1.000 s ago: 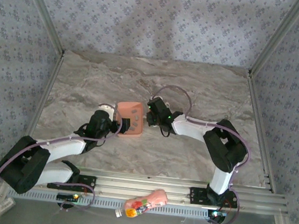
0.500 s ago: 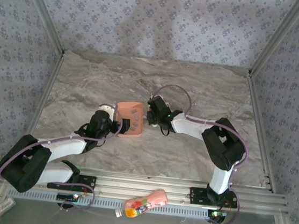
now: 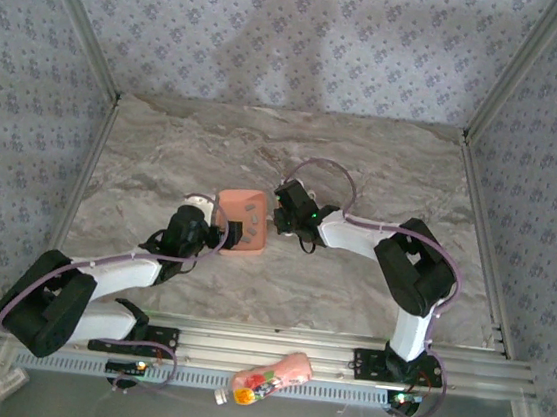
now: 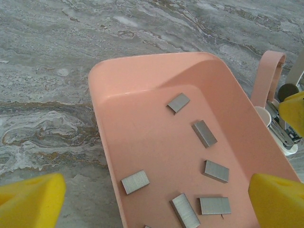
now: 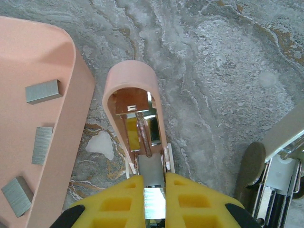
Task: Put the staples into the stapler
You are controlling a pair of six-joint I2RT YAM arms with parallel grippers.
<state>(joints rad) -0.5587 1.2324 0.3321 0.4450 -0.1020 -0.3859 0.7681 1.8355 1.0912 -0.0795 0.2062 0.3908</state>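
**Pinching a strip of staples with the right gripper (image 5: 154, 190)**

Clamped shut on a strip of staples at the stapler, lid flipped up, just beside the pink tray (image 5: 28, 42). Spread wide on the left gripper (image 4: 152, 202), hovering over the tray, gripping nothing. Scattered inside: the other staples (image 4: 204, 133).

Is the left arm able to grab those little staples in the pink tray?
Probably yes. The left gripper hangs open right above the tray, and the staples lie loose with nothing covering them.
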